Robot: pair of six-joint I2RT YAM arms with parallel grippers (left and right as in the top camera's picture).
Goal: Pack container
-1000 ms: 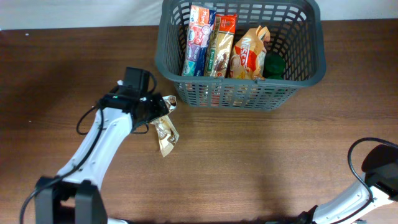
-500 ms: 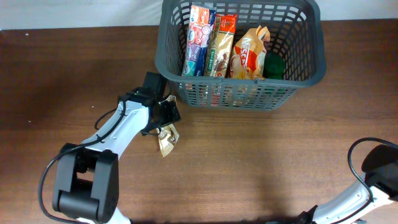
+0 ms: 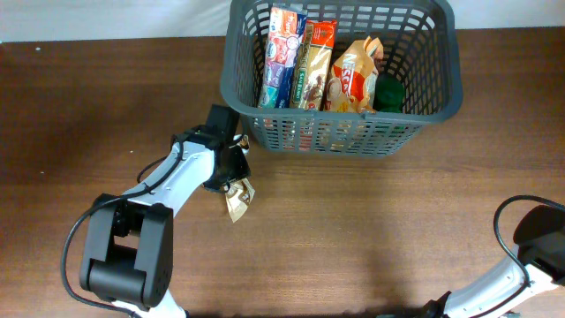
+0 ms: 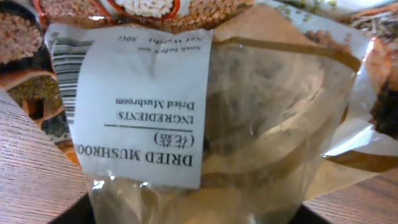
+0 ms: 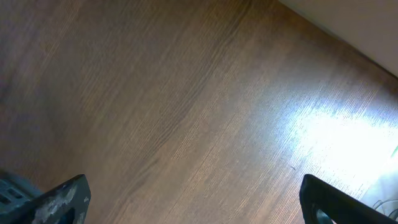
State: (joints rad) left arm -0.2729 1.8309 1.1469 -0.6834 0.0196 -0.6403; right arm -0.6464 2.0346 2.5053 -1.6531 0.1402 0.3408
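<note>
The container, a dark grey lattice basket (image 3: 433, 110), stands at the back of the table and holds several packets upright. A clear dried mushroom packet (image 3: 238, 200) with a white label lies flat on the wood just in front of the basket's front left corner. My left gripper (image 3: 233, 170) is low over the packet's middle. In the left wrist view the packet (image 4: 249, 106) fills the frame, and the left gripper (image 4: 199, 216) shows only dark finger parts at the two bottom corners, wide apart on either side of it. My right gripper (image 5: 196, 202) is open and empty above bare wood.
In the basket are a blue-purple packet (image 3: 282, 57), a gold and red packet (image 3: 313, 64), an orange bag (image 3: 353, 75) and a green item (image 3: 388, 93). The right arm (image 3: 538, 237) sits at the front right corner. The basket's front wall is close behind my left gripper.
My left arm has swung right and lowered onto the mushroom packet near the basket's corner. The packet has barely shifted. The right arm has not moved.
</note>
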